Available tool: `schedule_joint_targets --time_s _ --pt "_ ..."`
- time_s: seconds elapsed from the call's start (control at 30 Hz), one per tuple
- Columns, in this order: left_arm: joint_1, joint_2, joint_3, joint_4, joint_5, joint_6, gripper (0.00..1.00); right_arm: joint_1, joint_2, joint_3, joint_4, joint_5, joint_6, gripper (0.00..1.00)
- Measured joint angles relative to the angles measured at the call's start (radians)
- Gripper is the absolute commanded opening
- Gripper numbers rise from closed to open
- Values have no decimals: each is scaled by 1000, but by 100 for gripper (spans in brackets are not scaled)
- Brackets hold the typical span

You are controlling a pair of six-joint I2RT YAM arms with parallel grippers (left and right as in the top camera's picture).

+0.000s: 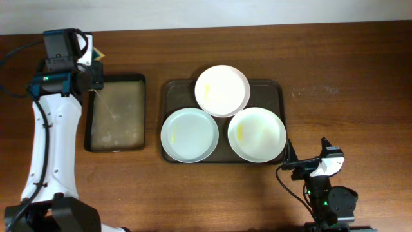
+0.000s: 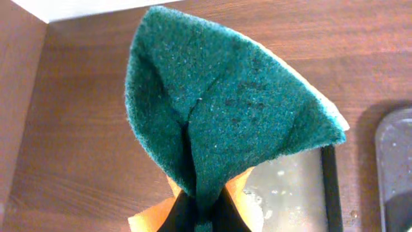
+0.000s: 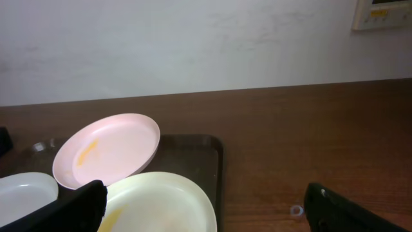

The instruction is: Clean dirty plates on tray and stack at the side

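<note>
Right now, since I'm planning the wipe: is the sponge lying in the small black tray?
No, the left gripper holds the folded green sponge pinched in its jaws.

Folded green sponge (image 2: 225,109) pinched in pincer (image 2: 203,216), wet black tray (image 2: 328,187) beneath

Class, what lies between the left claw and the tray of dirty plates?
The small black tray, then a bare strip of wooden table, as the overhead view shows.

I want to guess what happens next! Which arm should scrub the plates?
Left, probably: the left gripper is shut on the green sponge, while the right gripper sits open and empty near the tray.
</note>
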Motion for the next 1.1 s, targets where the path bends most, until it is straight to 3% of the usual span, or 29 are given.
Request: schedule_joint_targets --time_s 0.1,0.23,0.43,1.1 --pt "-53 0 0 1 -25 45 0 0 0 0 0 0 0 98" --pt "-145 1 0 19 -164 77 0 0 0 0 0 0 0 98" --pt "-163 1 0 38 -267 87 0 0 0 0 0 0 0 98" --pt "-122 1 0 38 -299 87 0 0 0 0 0 0 1 98"
